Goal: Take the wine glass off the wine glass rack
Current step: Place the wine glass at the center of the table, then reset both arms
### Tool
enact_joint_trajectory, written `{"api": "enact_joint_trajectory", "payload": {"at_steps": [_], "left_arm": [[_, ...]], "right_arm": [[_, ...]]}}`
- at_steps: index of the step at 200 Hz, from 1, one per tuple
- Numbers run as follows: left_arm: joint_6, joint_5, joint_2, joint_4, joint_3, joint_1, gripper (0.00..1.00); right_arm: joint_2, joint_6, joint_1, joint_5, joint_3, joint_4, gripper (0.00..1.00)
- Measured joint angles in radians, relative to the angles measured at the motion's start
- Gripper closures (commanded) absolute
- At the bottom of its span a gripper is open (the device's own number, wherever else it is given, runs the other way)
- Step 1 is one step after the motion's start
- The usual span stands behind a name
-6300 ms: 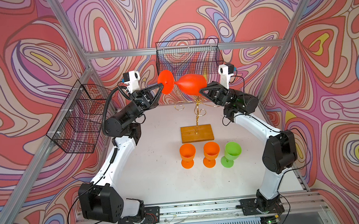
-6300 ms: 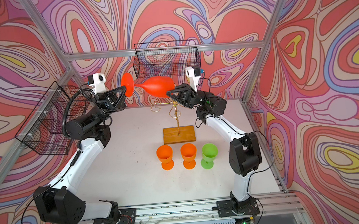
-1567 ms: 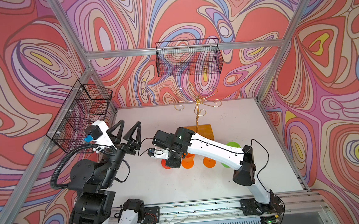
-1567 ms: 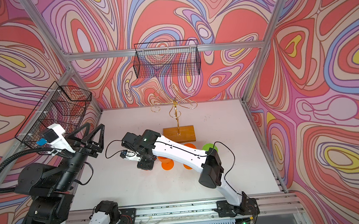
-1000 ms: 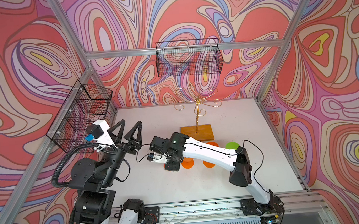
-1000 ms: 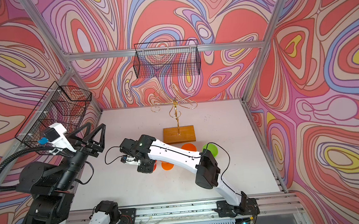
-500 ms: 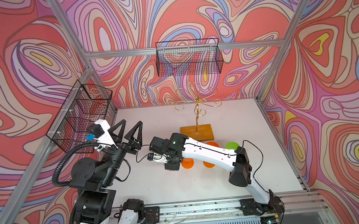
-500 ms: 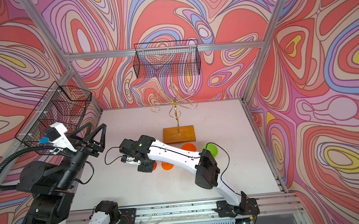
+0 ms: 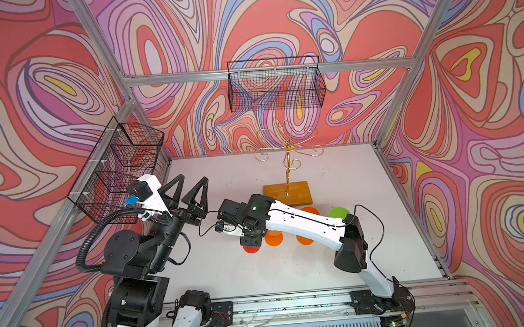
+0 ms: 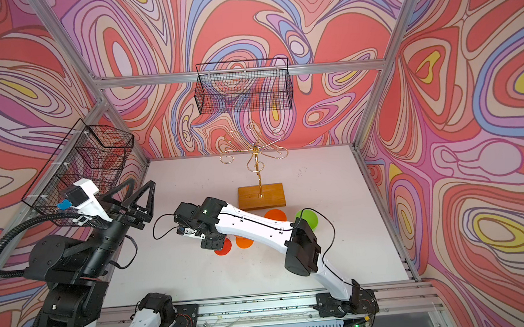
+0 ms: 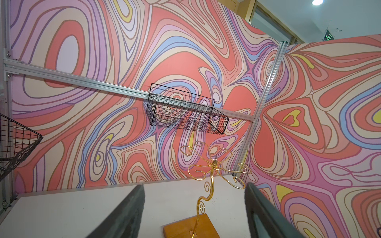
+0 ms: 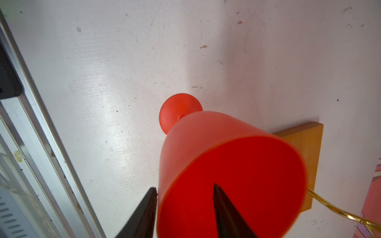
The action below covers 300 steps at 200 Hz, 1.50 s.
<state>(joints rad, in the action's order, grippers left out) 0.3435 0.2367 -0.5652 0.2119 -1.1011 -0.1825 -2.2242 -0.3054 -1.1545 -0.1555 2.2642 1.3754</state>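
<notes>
Release seems in hand: the red glass (image 12: 226, 164) stands on the surface (image 9: 230, 277), off the rack (image 9: 288, 156), right end effector (image 12: 184, 186) parted astride its rim, left end effector (image 9: 192, 177) wide; next, lift straight up without tipping it.

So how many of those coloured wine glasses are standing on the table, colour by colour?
Red wine glass: 1
Orange wine glasses: 2
Green wine glass: 1
Total: 4

The right arm (image 9: 303, 227) (image 10: 252, 224) hides most of the red wine glass (image 9: 251, 249) (image 10: 223, 248) in both top views.
</notes>
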Motion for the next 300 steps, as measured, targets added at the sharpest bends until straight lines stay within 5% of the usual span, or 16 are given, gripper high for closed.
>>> {"api": "enact_joint_trajectory", "payload": {"at_steps": [66, 160, 232, 300], "left_arm": [[0.0, 0.003, 0.0, 0.0, 0.006, 0.0, 0.25], [-0.006, 0.002, -0.027, 0.001, 0.006, 0.0, 0.18], [-0.086, -0.127, -0.121, 0.042, 0.018, 0.0, 0.12], [-0.127, -0.262, -0.216, -0.019, 0.121, 0.0, 0.09]], "right_arm": [[0.049, 0.0, 0.0, -0.01, -0.012, -0.048, 0.43], [0.414, -0.011, 0.001, -0.122, -0.237, -0.268, 0.4], [1.076, -0.124, 0.014, -0.396, -0.842, -0.983, 0.3], [1.192, -0.293, 0.111, -0.612, -1.223, -1.553, 0.3]]}}
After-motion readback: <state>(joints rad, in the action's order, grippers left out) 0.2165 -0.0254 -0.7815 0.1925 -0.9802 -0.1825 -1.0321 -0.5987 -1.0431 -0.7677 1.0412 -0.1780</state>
